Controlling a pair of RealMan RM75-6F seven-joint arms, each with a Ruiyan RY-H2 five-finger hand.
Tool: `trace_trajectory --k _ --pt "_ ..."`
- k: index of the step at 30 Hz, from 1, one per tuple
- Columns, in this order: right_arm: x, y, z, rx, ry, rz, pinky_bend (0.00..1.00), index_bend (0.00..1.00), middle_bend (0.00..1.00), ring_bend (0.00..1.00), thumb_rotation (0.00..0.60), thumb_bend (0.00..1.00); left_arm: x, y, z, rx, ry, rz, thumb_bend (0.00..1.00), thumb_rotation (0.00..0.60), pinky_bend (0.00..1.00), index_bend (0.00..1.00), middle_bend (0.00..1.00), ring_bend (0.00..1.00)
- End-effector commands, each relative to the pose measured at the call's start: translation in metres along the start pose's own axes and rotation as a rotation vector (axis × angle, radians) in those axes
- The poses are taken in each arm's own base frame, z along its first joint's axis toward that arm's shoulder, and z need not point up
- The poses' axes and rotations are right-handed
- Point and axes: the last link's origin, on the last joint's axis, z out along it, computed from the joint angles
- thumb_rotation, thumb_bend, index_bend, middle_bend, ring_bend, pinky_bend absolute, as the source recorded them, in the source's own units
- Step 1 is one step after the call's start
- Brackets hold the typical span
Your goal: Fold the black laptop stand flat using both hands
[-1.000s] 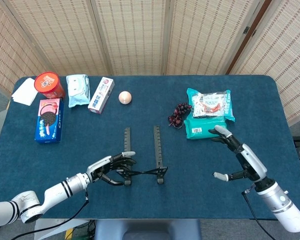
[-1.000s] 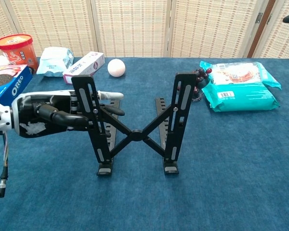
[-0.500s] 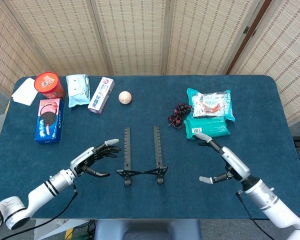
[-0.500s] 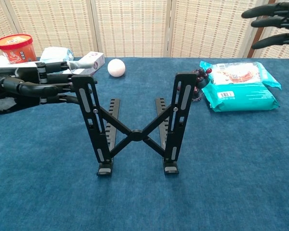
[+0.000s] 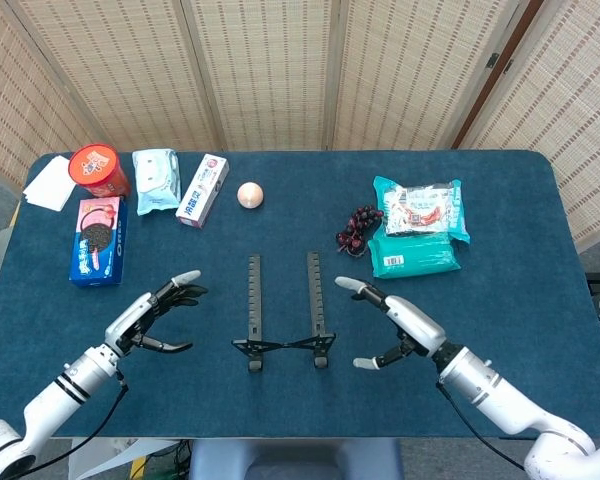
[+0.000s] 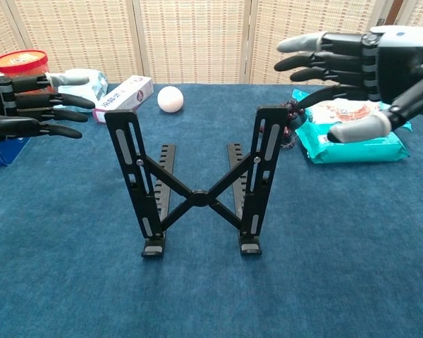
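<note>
On the blue counter, midway between my two hands, the black laptop stand stands unfolded (its crossed braces open). My left robot hand hovers beside it, fingers spread, holding nothing. My right robot hand does likewise, close to the stand's right upright.

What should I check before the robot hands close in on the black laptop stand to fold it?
1. Black laptop stand upright, uprights raised, not yet folded: ok.
2. Left robot hand empty, fingers spread, clear of the stand: ok.
3. Right robot hand empty, fingers spread, near the right upright: ok.
4. Both hands flank the stand: ok.
5. Grapes and teal packets clear of the stand: ok.
6. Hinge stiffness: cannot tell.
</note>
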Motion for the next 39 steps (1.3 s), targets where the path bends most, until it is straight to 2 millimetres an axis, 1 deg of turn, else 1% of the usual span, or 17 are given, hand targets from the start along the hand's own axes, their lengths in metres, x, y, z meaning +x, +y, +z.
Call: trace_trajectory --k 1,5,11,14,18,32,35,39 --pt "-0.008 -0.003 0.016 0.009 -0.021 0.000 0.16 0.00 0.08 0.00 0.600 0.04 0.003 0.003 -0.005 -0.008 0.024 0.012 0.12 0.600 0.17 0.08 0.20 0.16" --pt "-0.019 -0.005 0.033 0.014 -0.054 -0.005 0.16 0.00 0.08 0.00 0.600 0.04 0.006 0.005 -0.011 -0.015 0.044 0.033 0.12 0.600 0.17 0.08 0.20 0.16" --pt "-0.029 -0.006 0.048 0.012 -0.070 -0.017 0.16 0.00 0.08 0.00 0.600 0.04 0.006 0.006 -0.015 -0.013 0.051 0.042 0.12 0.600 0.17 0.08 0.20 0.16" --pt "-0.032 -0.005 0.055 0.012 -0.055 -0.052 0.16 0.00 0.08 0.00 0.600 0.07 0.006 0.007 -0.017 -0.017 0.051 0.051 0.12 0.600 0.17 0.08 0.20 0.16" --pt "-0.034 -0.002 0.065 0.005 -0.015 -0.064 0.16 0.00 0.08 0.00 0.600 0.09 0.007 0.009 -0.017 -0.026 0.057 0.068 0.12 0.600 0.16 0.08 0.20 0.16" --pt "-0.038 -0.003 0.107 -0.016 0.072 -0.088 0.16 0.00 0.08 0.00 0.600 0.10 0.012 0.010 -0.024 -0.027 0.091 0.077 0.12 0.600 0.16 0.08 0.20 0.16" --pt "-0.037 0.000 0.113 -0.045 0.099 -0.094 0.16 0.00 0.08 0.00 0.600 0.10 0.014 0.010 -0.024 -0.028 0.098 0.081 0.12 0.600 0.16 0.08 0.20 0.16" --pt "-0.029 0.005 0.122 -0.105 0.176 -0.103 0.11 0.00 0.04 0.00 0.600 0.12 0.016 0.011 -0.024 -0.028 0.106 0.091 0.12 0.600 0.16 0.08 0.20 0.16"
